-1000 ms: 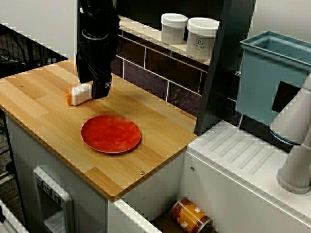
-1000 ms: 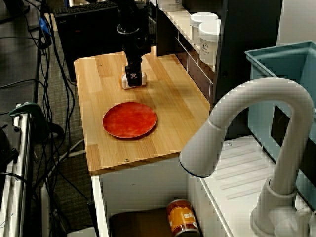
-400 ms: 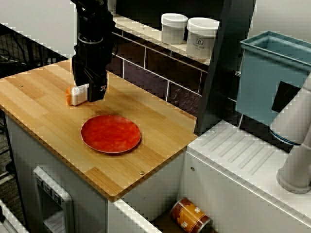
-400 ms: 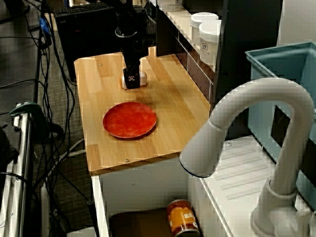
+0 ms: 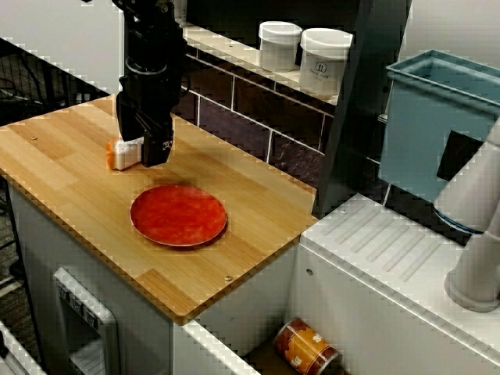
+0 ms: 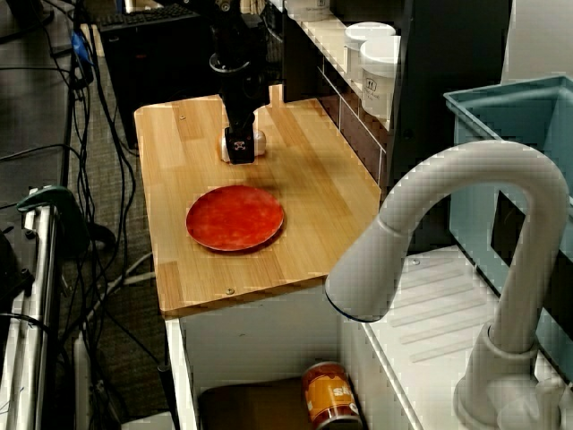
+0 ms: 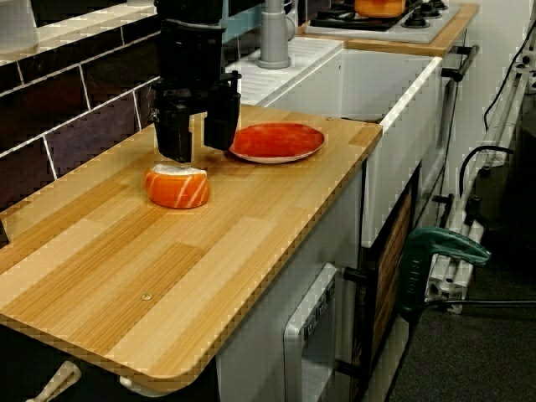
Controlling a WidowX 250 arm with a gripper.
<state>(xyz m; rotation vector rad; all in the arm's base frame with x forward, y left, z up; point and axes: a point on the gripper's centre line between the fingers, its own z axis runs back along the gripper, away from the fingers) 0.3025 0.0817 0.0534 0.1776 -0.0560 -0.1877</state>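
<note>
**Wooden counter (image 5: 62,180), jaws open above the salmon piece (image 7: 177,186)**

I had the gripper (image 7: 198,141) hanging just over the salmon piece, fingers spread, nothing held. Contact I couldn't confirm from the low side view. The piece sat on the bare wood, near the red plate (image 7: 276,141) but apart from it. I read it as the approach stage. A grip from there would have called for dropping lower, piece centred between the fingers.

One high view faces the wall (image 5: 234,109) across the counter (image 5: 62,180); another looks along it from behind the tap (image 6: 474,166) at lower right. A low, near view looks back; all share the plate (image 5: 178,216).
</note>
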